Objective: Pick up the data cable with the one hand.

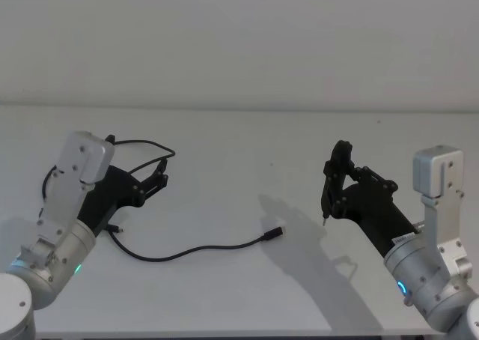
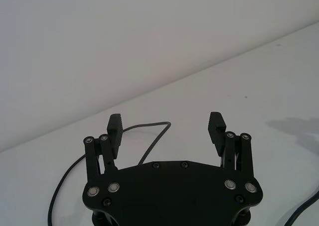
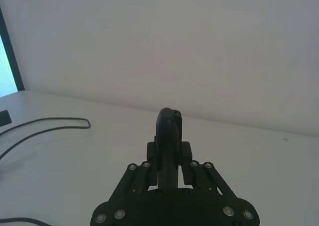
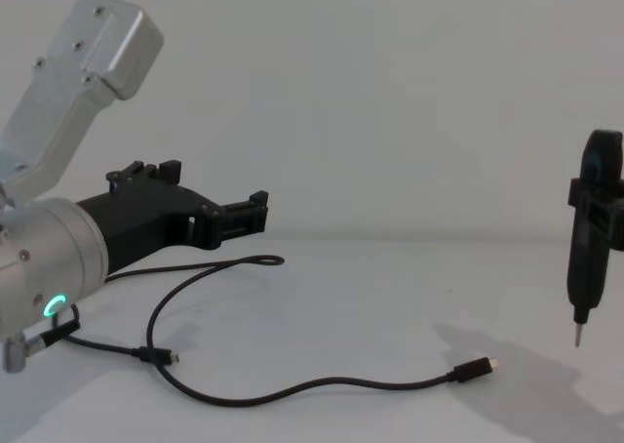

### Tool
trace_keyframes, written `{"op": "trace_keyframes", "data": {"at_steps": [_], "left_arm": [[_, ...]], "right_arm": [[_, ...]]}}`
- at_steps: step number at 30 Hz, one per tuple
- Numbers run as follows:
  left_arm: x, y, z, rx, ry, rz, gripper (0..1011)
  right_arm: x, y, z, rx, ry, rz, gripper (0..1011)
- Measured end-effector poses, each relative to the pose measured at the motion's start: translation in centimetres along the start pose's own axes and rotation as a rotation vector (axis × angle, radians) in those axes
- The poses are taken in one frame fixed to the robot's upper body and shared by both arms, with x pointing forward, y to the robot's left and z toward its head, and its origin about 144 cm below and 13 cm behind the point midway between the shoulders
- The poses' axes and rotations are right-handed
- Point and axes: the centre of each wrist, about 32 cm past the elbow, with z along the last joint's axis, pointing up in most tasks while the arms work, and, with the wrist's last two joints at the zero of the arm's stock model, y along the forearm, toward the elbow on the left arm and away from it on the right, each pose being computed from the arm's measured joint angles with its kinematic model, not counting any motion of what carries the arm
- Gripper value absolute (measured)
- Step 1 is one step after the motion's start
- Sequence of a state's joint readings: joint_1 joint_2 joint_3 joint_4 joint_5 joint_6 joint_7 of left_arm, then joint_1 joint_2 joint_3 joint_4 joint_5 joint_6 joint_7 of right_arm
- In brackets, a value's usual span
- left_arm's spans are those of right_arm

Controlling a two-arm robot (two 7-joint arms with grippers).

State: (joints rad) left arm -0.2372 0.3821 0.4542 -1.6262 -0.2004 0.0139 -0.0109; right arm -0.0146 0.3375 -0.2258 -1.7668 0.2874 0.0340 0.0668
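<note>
Black data cable (image 1: 269, 235) (thin, loosely curved)

Bare desk (image 1: 224, 198) surrounds the plug end of the data cable (image 1: 202, 249), open from above and every side. The left tool (image 1: 159, 177) hovers over its loops; the right tool (image 1: 333, 186) stands well apart.

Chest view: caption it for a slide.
Left end effector poised over the data cable; right end effector raised aside.
</note>
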Motion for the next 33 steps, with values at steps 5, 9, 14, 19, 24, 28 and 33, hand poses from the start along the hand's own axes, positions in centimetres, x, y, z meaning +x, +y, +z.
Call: {"op": "trace_keyframes", "data": {"at_steps": [5, 9, 14, 19, 24, 28, 33], "left_arm": [[0.0, 0.0, 0.0, 0.0, 0.0, 0.0, 1001], [0.0, 0.0, 0.0, 0.0, 0.0, 0.0, 1000], [0.0, 0.0, 0.0, 0.0, 0.0, 0.0, 1001], [0.0, 0.0, 0.0, 0.0, 0.0, 0.0, 1001], [0.0, 0.0, 0.0, 0.0, 0.0, 0.0, 1001], [0.0, 0.0, 0.0, 0.0, 0.0, 0.0, 1001], [0.0, 0.0, 0.0, 0.0, 0.0, 0.0, 1001]], "right_arm": [[0.0, 0.0, 0.0, 0.0, 0.0, 0.0, 274], [0.0, 0.0, 0.0, 0.0, 0.0, 0.0, 275], [0.0, 0.0, 0.0, 0.0, 0.0, 0.0, 275], [0.0, 0.0, 0.0, 0.0, 0.0, 0.0, 275], [0.0, 0.0, 0.0, 0.0, 0.0, 0.0, 275], [0.0, 0.0, 0.0, 0.0, 0.0, 0.0, 274], [0.0, 0.0, 0.0, 0.0, 0.0, 0.0, 274]]}}
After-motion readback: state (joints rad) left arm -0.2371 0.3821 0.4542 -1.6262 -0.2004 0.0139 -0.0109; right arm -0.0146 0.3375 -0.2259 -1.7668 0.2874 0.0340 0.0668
